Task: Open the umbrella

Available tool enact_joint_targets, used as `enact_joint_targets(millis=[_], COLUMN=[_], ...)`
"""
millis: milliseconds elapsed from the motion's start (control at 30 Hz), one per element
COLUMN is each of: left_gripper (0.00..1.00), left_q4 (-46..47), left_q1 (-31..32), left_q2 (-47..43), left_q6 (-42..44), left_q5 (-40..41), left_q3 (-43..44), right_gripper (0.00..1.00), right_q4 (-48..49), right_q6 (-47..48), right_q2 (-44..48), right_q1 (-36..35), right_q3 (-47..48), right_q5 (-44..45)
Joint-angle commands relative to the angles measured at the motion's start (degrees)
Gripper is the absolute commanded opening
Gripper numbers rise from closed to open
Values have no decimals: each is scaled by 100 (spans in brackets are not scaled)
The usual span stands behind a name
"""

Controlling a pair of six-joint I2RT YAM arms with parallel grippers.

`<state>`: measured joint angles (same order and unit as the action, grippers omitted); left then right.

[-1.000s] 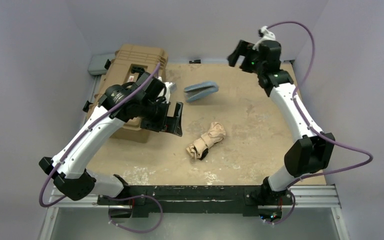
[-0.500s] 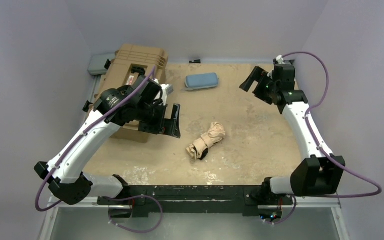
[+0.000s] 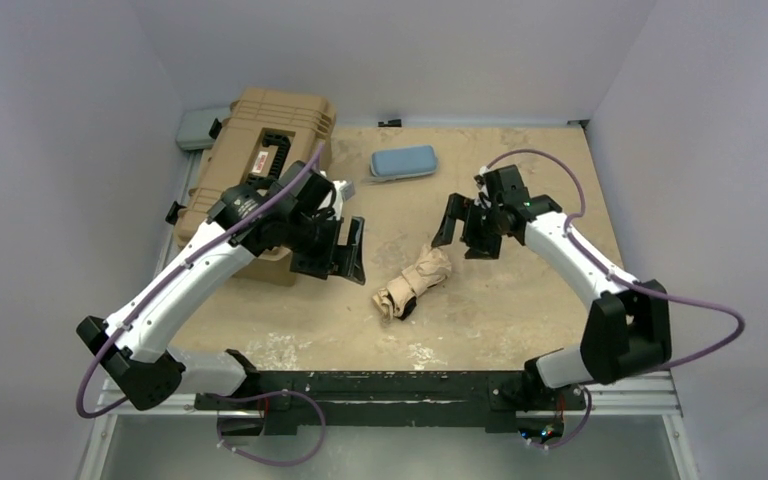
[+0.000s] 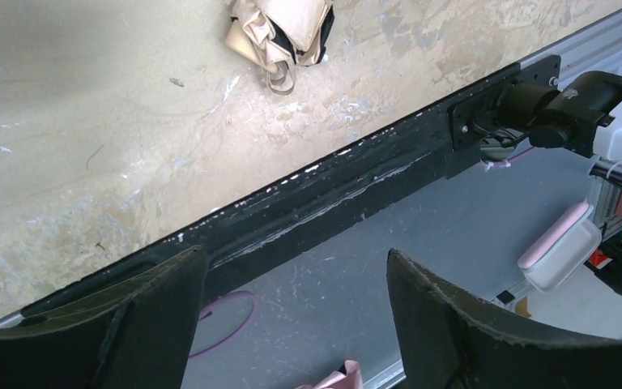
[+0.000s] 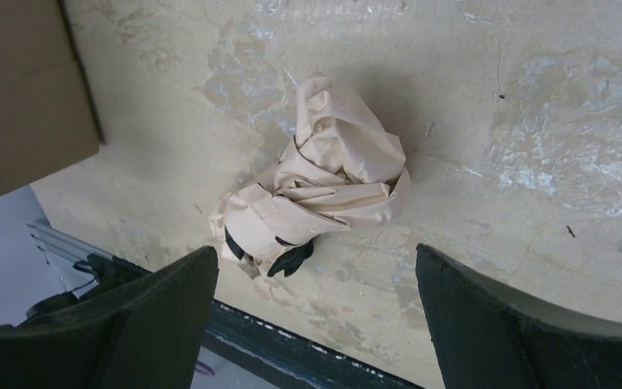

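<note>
The umbrella (image 3: 413, 281) lies folded in a bundle in the middle of the table (image 3: 520, 290), between our two arms. Our right gripper (image 3: 465, 235) hangs near its far end, fingers wide apart and empty. Our left gripper (image 3: 343, 262) waits off to the left, fingers apart and empty too.

We think the job now is to get hold of it. We should come straight down with one finger on each side and pinch something firm, not loose cloth, or it may slip.

The right wrist view shows the umbrella is black inside at its near end; the top view shows that too. The left wrist view mostly shows the table's front edge. We cannot see a handle.
</note>
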<state>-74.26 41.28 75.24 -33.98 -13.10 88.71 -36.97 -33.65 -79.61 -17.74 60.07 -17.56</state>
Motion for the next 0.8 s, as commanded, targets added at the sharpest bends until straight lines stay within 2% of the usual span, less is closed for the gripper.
enact_joint_targets(millis=[0,100,300,467,600,767], left_gripper=[77,74,73,73,73,73], left_q4=[397,424,289,262,238,257], left_q1=[2,4,7,8,8,8], left_q2=[-278,-368,-502,-743,-941,-1163], left_q6=[-241,-289,-328,-445,-525,-600], left_q5=[-271,-302,-186,-109,-93,-64], left_q3=[-400,-498,-503,-663,-815,-1079], right_gripper=[86,75,71,66,63,62], right_q4=[-126,16,180,151,120,-33], right_q6=[361,310,299,650,993,1274], right_q2=[-566,-1121,-2279,-2762,-2522,-1283], right_q1=[-48,-227,-587,-567,-468,-360], right_q3=[922,1466,1984,1846,1176,-49], right_q5=[-38,-78,-32,-69,149,263])
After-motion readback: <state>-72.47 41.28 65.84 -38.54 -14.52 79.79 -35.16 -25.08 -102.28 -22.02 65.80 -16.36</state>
